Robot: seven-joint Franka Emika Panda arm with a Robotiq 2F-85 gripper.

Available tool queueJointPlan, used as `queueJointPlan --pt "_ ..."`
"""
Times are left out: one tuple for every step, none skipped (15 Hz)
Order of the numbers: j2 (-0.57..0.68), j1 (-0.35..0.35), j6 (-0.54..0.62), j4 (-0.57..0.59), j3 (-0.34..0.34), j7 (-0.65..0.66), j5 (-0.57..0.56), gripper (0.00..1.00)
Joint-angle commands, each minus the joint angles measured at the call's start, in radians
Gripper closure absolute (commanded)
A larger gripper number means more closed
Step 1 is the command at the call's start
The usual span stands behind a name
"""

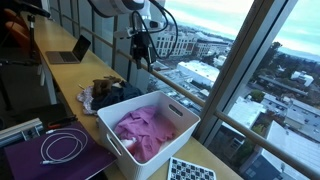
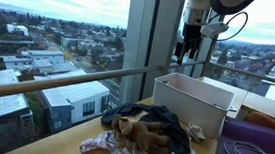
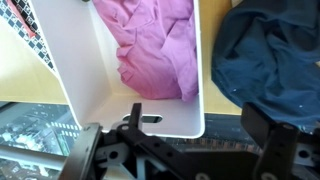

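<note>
High at 12 o'clock in an exterior view, above the bin (image 1: 165,148) and toward its window-side wall: hand (image 1: 143,45), hung well clear of the rim, probably to keep free of walls and cloth alike. Down inside, pink cloth (image 1: 145,130), slumped and kept together by the four white walls. At 10 o'clock from the bin, just beside it on the bench (image 1: 68,80), clothes heap (image 1: 110,93), loose, propped by nothing but itself. Farther back at 11 o'clock, laptop (image 1: 70,50); at 8 o'clock, white cable (image 1: 62,147) coiled on a purple mat (image 1: 30,160).

Closer to the glass in an exterior view: hand (image 2: 187,48) at 12 o'clock over the bin (image 2: 195,107), well apart from it; clothes heap (image 2: 142,132) at 8 o'clock, close against the wall, touching or not, cannot tell.

Straight down in the wrist view: hand (image 3: 180,160) at 6 o'clock, fingers (image 3: 90,150) spread wide, nothing between them, nothing gripped or touched. Pink cloth (image 3: 160,45) at 12 o'clock inside the bin (image 3: 185,115); dark blue garment (image 3: 270,60) at 2 o'clock, outside the wall.
</note>
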Motion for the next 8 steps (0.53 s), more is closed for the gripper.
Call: queueJointPlan --pt "0.036 -0.054 0.07 0.006 -0.041 -0.065 0.064 0.0" --pt "0.048 -0.069 0.087 0.005 -0.051 -0.076 0.083 0.0" --pt "0.059 -0.082 0.1 0.003 -0.061 -0.083 0.098 0.0" --pt "0.073 -0.095 0.116 -0.002 -0.072 -0.092 0.114 0.0" --pt "0.087 -0.105 0.129 -0.004 -0.081 -0.098 0.127 0.0" --pt "0.106 -0.115 0.14 -0.008 -0.091 -0.102 0.136 0.0" --pt "0.123 -0.121 0.147 -0.009 -0.1 -0.101 0.143 0.0" --pt "0.141 -0.128 0.156 -0.014 -0.108 -0.103 0.147 0.0"
